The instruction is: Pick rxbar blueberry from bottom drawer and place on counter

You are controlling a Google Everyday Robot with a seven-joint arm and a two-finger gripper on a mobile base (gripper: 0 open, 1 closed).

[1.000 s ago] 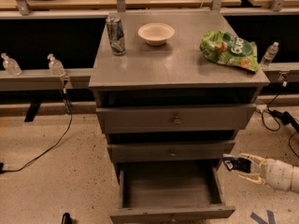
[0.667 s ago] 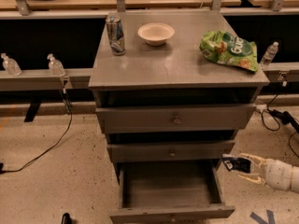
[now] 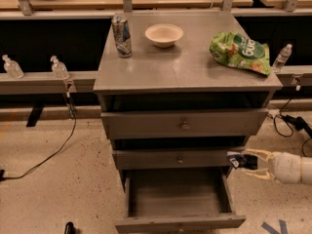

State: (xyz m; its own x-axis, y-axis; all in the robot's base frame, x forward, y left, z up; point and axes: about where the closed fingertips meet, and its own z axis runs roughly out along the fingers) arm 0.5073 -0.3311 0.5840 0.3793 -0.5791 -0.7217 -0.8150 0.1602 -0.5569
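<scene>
Since the earlier frames, the cream two-finger gripper (image 3: 243, 164) has risen slightly beside the cabinet. It is now level with the right end of the grey middle drawer front (image 3: 179, 158). It sits below the front right corner of the broad grey scuffed wooden counter (image 3: 185, 69), outside the drawer stack. Its fingers are closed on the small dark-wrapped rxbar blueberry (image 3: 235, 160), which is held clear of the speckled floor (image 3: 58, 189). The grey wooden bottom drawer (image 3: 179, 223) is pulled fully out, and its front edge projects well past the two drawer fronts above. On the counter, a tall printed metal can (image 3: 122, 36) stands near the left edge. A shallow cream round bowl (image 3: 164, 34) sits about midway back, near centre. A crinkled green chip bag (image 3: 240, 51) lies against the right edge. Bare grey surface runs along the whole front edge and the front left corner.
</scene>
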